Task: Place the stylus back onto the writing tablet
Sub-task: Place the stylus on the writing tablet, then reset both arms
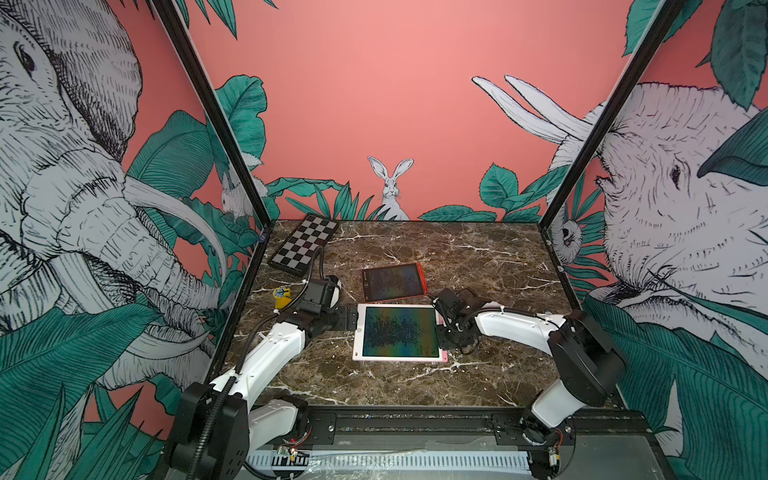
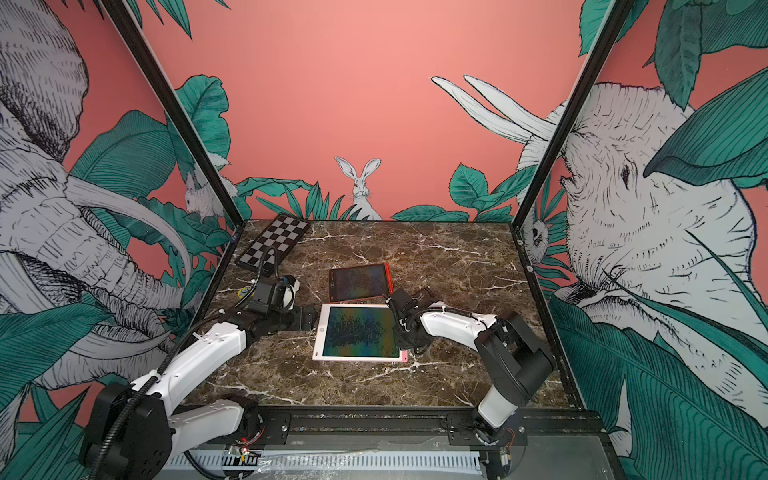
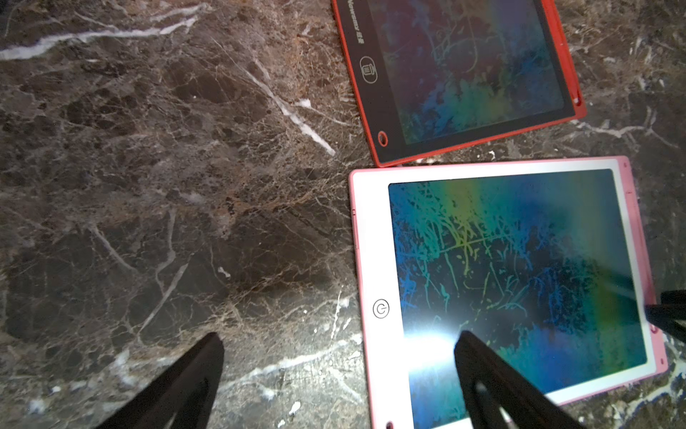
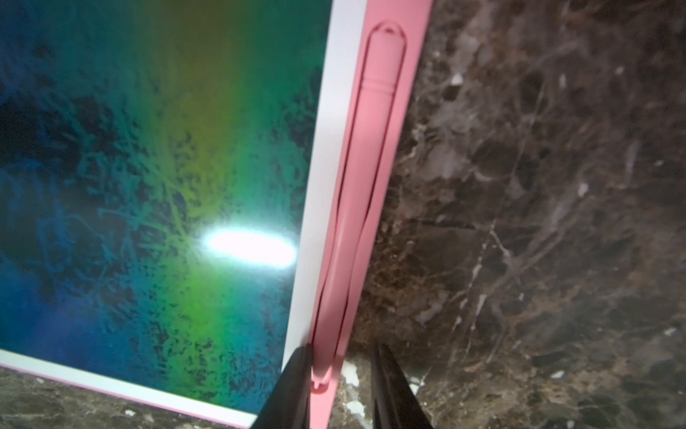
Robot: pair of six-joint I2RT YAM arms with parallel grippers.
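Note:
The writing tablet point(image 1: 359, 332) point(image 2: 319, 332) has a white bezel, a pink edge and a rainbow-scribbled screen, and lies flat mid-table. In the right wrist view the pink stylus point(image 4: 371, 148) lies lengthwise in the slot along the tablet's point(image 4: 323, 148) pink edge. My right gripper point(image 4: 343, 349) point(image 1: 445, 330) is low over the stylus tip, slightly open. One finger point(image 4: 297, 371) is right beside the tip, the other is apart over the marble. My left gripper point(image 3: 339, 336) point(image 1: 353, 322) stands wide open over the tablet's point(image 3: 375, 241) opposite edge, holding nothing.
A red-framed tablet point(image 1: 392, 282) point(image 3: 464, 74) lies just behind the white one, nearly touching it. A folded chessboard point(image 1: 303, 245) sits at the back left corner. A small yellow object point(image 1: 281, 296) lies by the left wall behind my left arm.

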